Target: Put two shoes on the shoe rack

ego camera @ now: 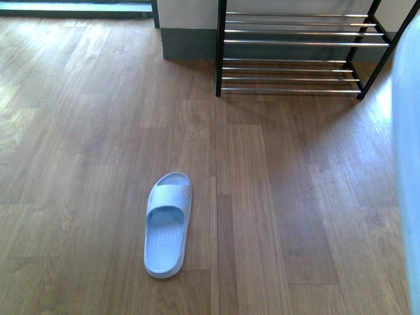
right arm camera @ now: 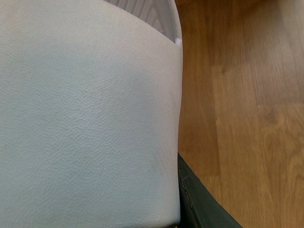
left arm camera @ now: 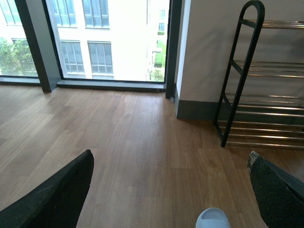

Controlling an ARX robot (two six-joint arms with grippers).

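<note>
Slide (ego camera: 167, 226) pale blue, open-toe, on floor (ego camera: 295, 197); second slide (right arm camera: 85, 118) (pebbled strap) gripped by right hand (right arm camera: 197, 202); left hand (left arm camera: 170, 159) wide.

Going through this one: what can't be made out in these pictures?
- Right wrist view: a pale blue slide fills much of it. Only one finger of the right tool shows, so the other can't be made out.
- Front view: pale blur at the right edge, too blurred to identify.
- Front view: the shoe rack has its top cut off by the edge.
- Left wrist view: the slide on the floor is cut by the frame edge; only its tip shows.
</note>
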